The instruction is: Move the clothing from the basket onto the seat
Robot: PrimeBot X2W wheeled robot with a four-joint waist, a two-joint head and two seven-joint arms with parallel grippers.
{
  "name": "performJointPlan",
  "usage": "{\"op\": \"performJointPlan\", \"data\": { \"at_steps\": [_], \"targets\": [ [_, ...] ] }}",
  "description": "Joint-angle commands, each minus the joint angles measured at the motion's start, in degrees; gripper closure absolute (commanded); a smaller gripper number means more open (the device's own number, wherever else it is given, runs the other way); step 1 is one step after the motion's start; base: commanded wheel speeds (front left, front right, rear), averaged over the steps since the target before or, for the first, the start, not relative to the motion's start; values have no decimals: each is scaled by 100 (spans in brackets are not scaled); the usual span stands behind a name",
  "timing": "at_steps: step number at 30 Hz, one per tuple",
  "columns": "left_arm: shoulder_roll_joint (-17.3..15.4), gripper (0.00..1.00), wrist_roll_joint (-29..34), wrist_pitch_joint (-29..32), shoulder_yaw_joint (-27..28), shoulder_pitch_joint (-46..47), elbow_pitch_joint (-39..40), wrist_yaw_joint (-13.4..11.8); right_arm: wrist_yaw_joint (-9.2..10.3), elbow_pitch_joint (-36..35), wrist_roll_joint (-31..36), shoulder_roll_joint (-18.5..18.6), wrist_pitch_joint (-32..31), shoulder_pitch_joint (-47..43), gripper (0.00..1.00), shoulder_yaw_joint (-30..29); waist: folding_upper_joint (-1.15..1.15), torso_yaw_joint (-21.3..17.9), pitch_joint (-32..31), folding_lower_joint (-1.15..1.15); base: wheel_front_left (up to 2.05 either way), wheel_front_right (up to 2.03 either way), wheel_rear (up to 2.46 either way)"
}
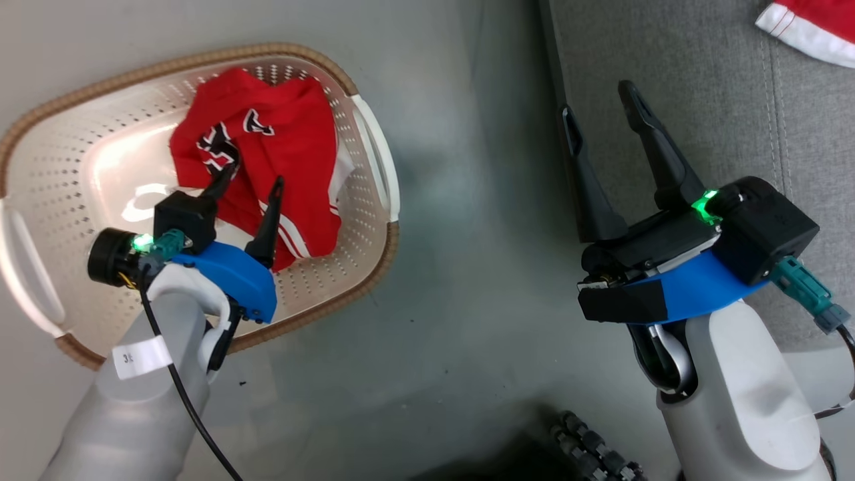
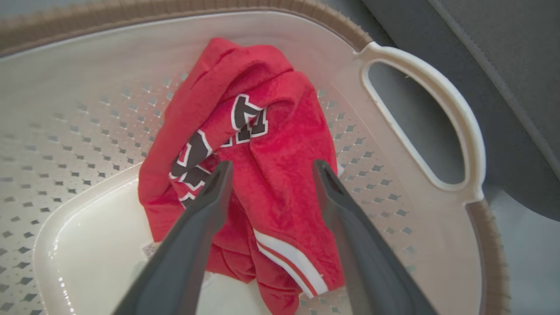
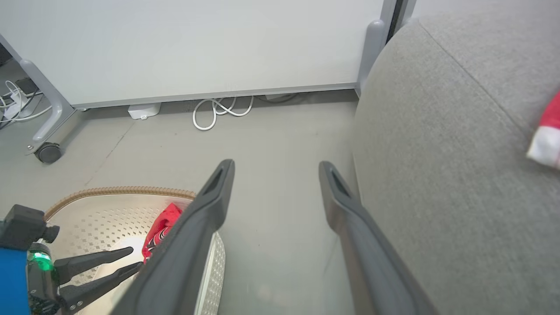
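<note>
Left gripper (image 2: pixel 272 168), spread wide, empty, over crumpled red garment (image 2: pixel 280 140) in perforated basket (image 2: pixel 459 118); right wrist view adds coiled cable (image 3: pixel 221 111).

The red clothing (image 2: pixel 280 175) in the basket (image 2: pixel 65 131) has big black letters (image 2: pixel 247 120) with white edges. Folds hide parts of them, so no word can be read. A white tag (image 1: pixel 137 357) on the left arm (image 1: pixel 127 414) starts with a 3; the rest is blurry. A small paper label (image 2: pixel 150 249) on the basket floor is too tiny to read.
</note>
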State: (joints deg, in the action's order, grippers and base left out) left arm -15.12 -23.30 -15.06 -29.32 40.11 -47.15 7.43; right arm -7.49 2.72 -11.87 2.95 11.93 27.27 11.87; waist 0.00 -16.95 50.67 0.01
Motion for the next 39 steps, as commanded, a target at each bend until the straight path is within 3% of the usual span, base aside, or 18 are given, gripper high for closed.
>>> {"op": "performJointPlan", "data": {
  "at_steps": [1,8,18,25,39],
  "targets": [
    [-57,0,-28,-17,-17,129,-41,7,-1,-44,-37,-11,49,116,0,21,0,-132,175,-1,0,0,0],
    [-148,0,-140,-17,-120,543,-499,2,-1,-160,-141,-11,126,98,0,116,0,-187,486,-1,0,0,0],
    [-270,0,333,-17,180,911,-379,-493,-1,-144,-254,-10,182,-56,0,218,0,-135,676,-1,0,0,0],
    [-373,0,590,-17,194,1056,-527,-472,-1,-143,-292,-10,210,-204,0,217,0,-180,702,-1,0,0,0],
    [-195,0,949,-17,-108,1555,-995,-289,-1,-222,-386,-10,242,-426,0,258,0,-174,771,-1,0,0,0]
  ]
}}
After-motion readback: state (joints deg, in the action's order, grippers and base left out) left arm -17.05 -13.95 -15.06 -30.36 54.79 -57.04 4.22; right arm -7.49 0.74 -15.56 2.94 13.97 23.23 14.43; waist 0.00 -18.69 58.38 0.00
